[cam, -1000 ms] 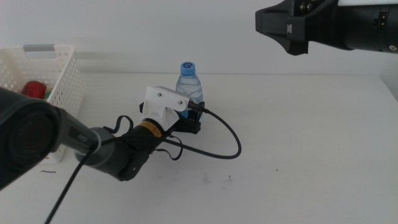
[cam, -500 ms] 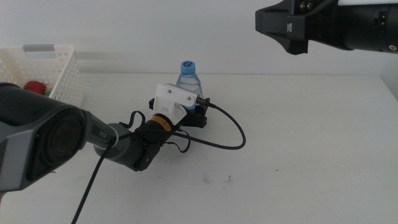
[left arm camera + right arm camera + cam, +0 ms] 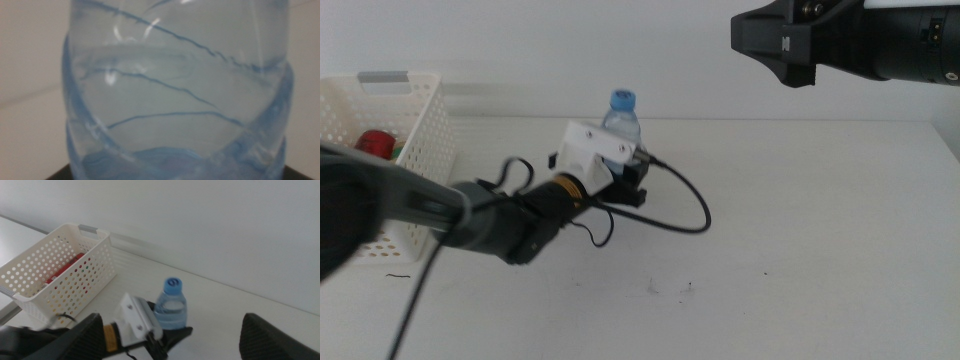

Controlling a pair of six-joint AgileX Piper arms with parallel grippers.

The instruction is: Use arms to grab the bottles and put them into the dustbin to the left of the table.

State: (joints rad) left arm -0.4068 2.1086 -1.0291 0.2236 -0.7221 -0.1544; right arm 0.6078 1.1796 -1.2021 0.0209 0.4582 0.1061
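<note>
The small clear water bottle (image 3: 622,118) is seen upright near the far middle of the white surface (image 3: 800,230), with its blue cap above the white wrist block of the left arm. The left end effector (image 3: 632,178) is placed at the bottle's lower body, and its dark jaws are set on either side of it; in the left wrist view the bottle (image 3: 175,90) fills almost the whole picture, so close that the jaws are barely seen at the edge. The bottle appears to be grasped, though the contact itself is hidden by the wrist block. A black cable (image 3: 685,205) is looped over the surface just beside the bottle.

The right end effector (image 3: 170,325) is held high above the surface, well apart from the bottle, and its jaws are spread wide with nothing between them.

The white perforated dustbin (image 3: 420,125) is stood at the left edge of the surface, well apart from the bottle. A red can (image 3: 375,143) is seen lying inside it; through the holes in the right wrist view, red and some green are made out, but the rest of the contents cannot be told.
</note>
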